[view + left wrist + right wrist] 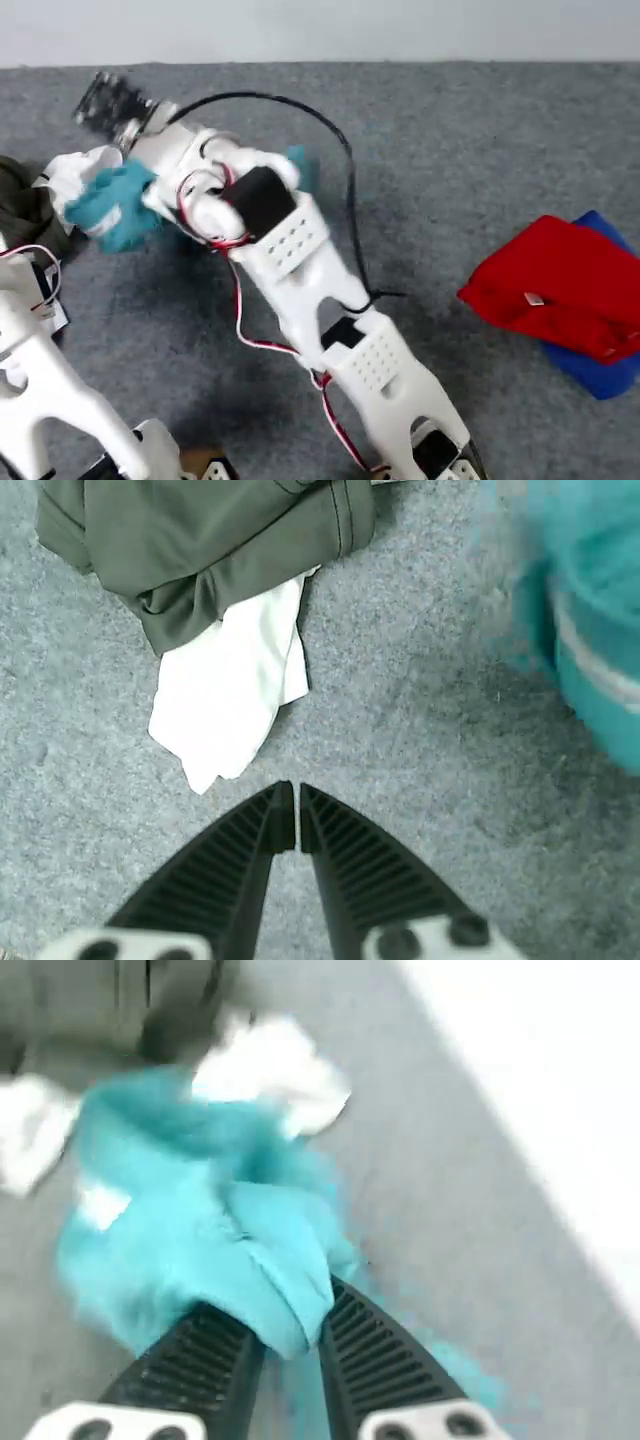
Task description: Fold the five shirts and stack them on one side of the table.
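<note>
My right gripper [295, 1330] is shut on a bunched teal shirt [200, 1230], held well above the grey table at the far left [115, 205]. Behind the teal shirt lie a crumpled white shirt [75, 170] and an olive shirt [20, 205] at the left edge. My left gripper [298, 820] is shut and holds nothing. It hovers over bare table just short of the white shirt [235, 680] and the olive shirt [200, 540], with the teal shirt [590, 630] off to one side. A folded red shirt [560, 285] lies on a blue shirt [600, 370] at the right.
The right arm [300, 270] stretches diagonally across the table's middle, trailing a black cable [340, 150]. The left arm [40, 380] stands at the near left corner. Grey carpet-like table [450, 180] lies open between the arms and the red and blue stack.
</note>
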Available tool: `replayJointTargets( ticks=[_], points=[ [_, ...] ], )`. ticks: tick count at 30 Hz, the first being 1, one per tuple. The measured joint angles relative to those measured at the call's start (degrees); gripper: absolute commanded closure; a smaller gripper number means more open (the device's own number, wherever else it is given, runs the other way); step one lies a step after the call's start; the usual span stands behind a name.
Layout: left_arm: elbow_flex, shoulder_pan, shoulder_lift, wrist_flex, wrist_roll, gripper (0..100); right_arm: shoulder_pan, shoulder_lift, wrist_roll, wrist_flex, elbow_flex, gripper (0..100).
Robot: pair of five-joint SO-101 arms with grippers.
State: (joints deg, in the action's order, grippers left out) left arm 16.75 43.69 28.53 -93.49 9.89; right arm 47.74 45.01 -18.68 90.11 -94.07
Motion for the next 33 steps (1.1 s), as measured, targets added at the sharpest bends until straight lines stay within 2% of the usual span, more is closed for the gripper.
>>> replayJointTargets(
  ticks=[4, 8, 18, 20, 22, 25, 29, 33],
  points=[
    [0.0, -0.1, 0.0, 0.0, 0.0, 98, -4.2, -2.6, 3.0, -4.6, -0.1, 98.8],
    [0.0, 0.0, 0.0, 0.0, 0.0, 98, -13.7, -2.3, 7.0, -4.9, -0.1, 98.8],
    [0.0, -0.1, 0.0, 0.0, 0.0, 98, -39.7, 16.4, 16.9, 6.3, -0.3, 98.9],
    [0.0, -2.2, 0.0, 0.0, -0.4, 98, -43.9, 19.4, 18.5, 9.1, -0.3, 98.9],
    [0.4, -7.3, 0.0, 0.7, -0.4, 98, -47.0, 22.2, 19.6, 10.5, -0.3, 98.9],
    [3.3, -20.1, 0.0, 4.7, -0.4, 98, -49.4, 25.6, 20.1, 10.5, -0.3, 98.9],
    [11.9, -39.9, 0.0, 17.6, -0.1, 98, -49.8, 28.4, 20.2, 10.5, -0.3, 98.9],
    [21.5, -55.5, 0.0, 31.1, -1.2, 89, -49.8, 30.0, 20.2, 10.5, -0.3, 98.9]
  ],
)
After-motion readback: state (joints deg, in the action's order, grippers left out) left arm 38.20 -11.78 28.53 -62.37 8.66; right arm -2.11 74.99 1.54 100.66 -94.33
